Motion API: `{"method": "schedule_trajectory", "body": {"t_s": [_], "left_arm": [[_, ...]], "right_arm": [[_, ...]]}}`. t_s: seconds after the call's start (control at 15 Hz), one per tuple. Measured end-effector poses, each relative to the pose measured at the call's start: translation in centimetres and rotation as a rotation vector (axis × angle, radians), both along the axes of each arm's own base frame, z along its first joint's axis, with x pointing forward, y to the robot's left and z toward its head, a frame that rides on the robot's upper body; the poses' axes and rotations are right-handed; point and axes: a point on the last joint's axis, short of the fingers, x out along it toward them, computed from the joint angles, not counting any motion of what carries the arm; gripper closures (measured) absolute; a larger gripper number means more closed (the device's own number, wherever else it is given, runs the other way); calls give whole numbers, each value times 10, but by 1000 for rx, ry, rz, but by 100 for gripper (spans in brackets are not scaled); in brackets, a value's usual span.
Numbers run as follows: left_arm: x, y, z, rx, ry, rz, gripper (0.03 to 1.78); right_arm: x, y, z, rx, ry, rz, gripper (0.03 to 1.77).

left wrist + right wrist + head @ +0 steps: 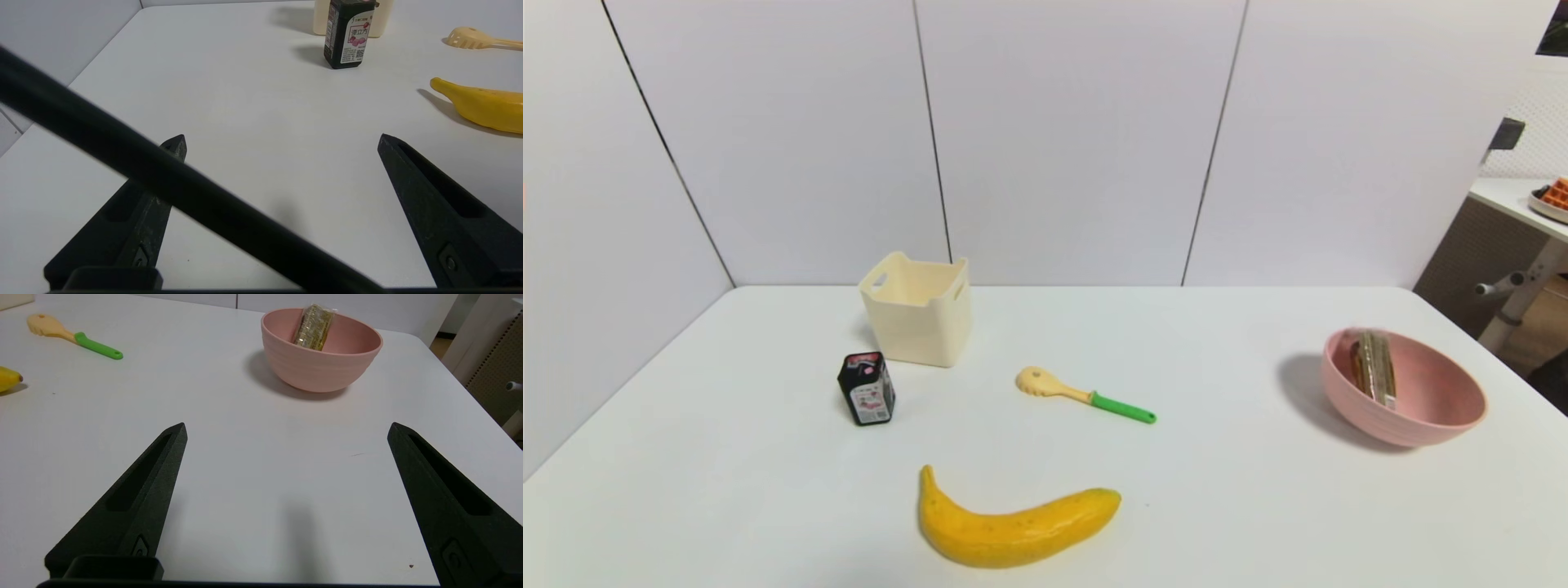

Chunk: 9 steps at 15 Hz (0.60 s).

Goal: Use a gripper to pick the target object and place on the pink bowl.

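Nearest to you, both grippers hang low over bare white table [1225, 506] with nothing between their fingers: your right gripper [286, 433] has its fingers spread wide and released, aimed straight at the bowl from well back, and your left gripper [282, 141] is just as wide apart and empty on its own side, with a black cable [163, 175] slanting across its wrist view. Neither arm shows in the head view, so both sit pulled in close to the body, which reads as a parked pose rather than a reach. Farther out, the yellow banana [1013, 527] lies on its side nearest the front edge, then the spoon with the green handle [1086, 395], the black carton [867, 389] standing upright, and the cream bin [917, 309] behind it. On your right, the pink bowl [320, 363] sits well apart from all of these, and the snack packet [314, 326] is already inside it, leaning on end against the far inner wall. By that lie, your placing looks done, and the wide-open fingers fit a release with nothing left to carry.
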Motion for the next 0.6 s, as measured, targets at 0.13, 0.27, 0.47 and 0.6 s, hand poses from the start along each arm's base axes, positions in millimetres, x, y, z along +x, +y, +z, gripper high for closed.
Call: {"method": "schedule_trajectory", "body": {"t_s": [0.13,0.27,0.47,0.6], "left_arm": [[0,0,0,0,0,0,12],[0,0,0,0,0,0,12],[0,0,0,0,0,0,12],[0,0,0,0,0,0,12]], "right_arm": [[-1,0,0,0,-9,0,11],[-1,0,-1,17,-13,-1,11],[-1,0,-1,42,-12,-3,11],[-1,0,-1,44,-12,-2,11]]}}
